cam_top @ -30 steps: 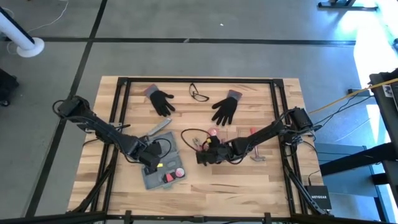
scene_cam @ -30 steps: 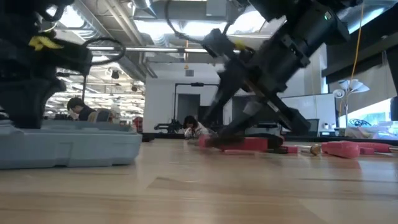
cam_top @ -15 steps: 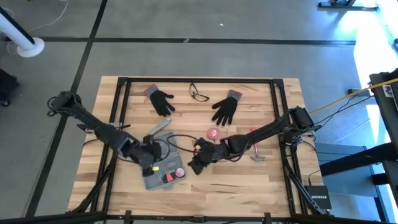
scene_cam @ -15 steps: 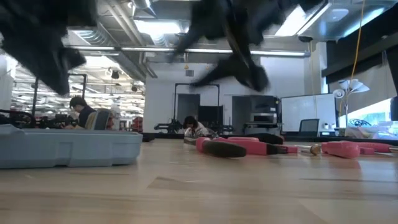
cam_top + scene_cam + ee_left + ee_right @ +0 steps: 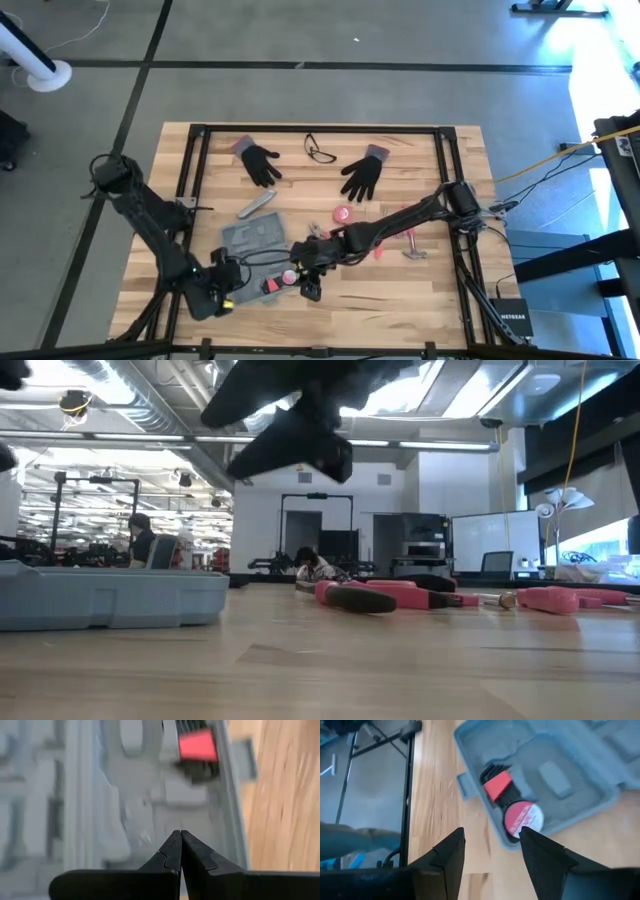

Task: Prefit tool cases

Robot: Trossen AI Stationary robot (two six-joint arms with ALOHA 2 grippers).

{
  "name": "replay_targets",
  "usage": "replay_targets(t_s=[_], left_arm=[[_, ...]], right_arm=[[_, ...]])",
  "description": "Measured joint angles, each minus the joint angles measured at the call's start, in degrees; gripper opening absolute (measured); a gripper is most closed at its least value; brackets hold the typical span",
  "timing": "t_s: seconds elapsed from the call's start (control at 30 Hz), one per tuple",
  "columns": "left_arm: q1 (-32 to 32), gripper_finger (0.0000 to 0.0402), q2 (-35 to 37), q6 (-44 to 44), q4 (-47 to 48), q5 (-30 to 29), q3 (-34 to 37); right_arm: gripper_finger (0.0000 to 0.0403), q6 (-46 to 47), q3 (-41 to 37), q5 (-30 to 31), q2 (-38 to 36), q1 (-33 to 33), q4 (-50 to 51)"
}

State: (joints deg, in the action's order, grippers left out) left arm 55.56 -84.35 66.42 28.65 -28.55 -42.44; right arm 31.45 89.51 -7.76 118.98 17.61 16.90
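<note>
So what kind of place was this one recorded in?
Probably an open lab or workshop: a wooden table on a concrete floor, exposed ceiling ducts, and monitors behind.

light: bright, ceiling lamps, window glare | blur: left wrist view smeared, low-view arm dark, blurred
</note>
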Motion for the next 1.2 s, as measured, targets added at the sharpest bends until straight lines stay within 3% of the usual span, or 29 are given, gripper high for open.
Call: replay_targets(t_s=[0.27,0.43,0.57,0.67,0.87,1.03,1.2], left_arm=[[-1.79,0.0,-6.27,1.07,0.15,1.36,0.13],[-6.57,0.0,-10.01,-11.72,-8.7,0.06,-0.09],[-10.54,0.0,-11.68,-23.41,-18.25,2.78,-0.03],[-13.0,0.0,-11.88,-29.27,-20.25,4.41,0.0],[-17.36,0.0,-11.9,-35.72,-21.04,4.24,0.09],[-20.34,0.0,-12.02,-39.72,-23.62,4.32,0.2],[-21.88,0.0,-11.04,-39.88,-24.29,4.27,0.11]], right_arm=[[0.0182,-0.05,2.1,-0.02,2.08,0.0,-0.44],[0.0182,-0.48,2.1,0.58,2.08,0.0,-0.37],[0.0182,-3.64,2.08,-0.78,2.08,0.1,0.77],[0.0182,-7.29,2.08,-0.86,2.08,0.42,2.33],[0.0182,-17.24,2.08,-3.77,2.17,1.3,3.77],[0.0182,-20.0,2.06,0.51,2.61,1.6,4.3],[0.0182,-23.35,1.89,0.86,4.07,1.07,5.46]])
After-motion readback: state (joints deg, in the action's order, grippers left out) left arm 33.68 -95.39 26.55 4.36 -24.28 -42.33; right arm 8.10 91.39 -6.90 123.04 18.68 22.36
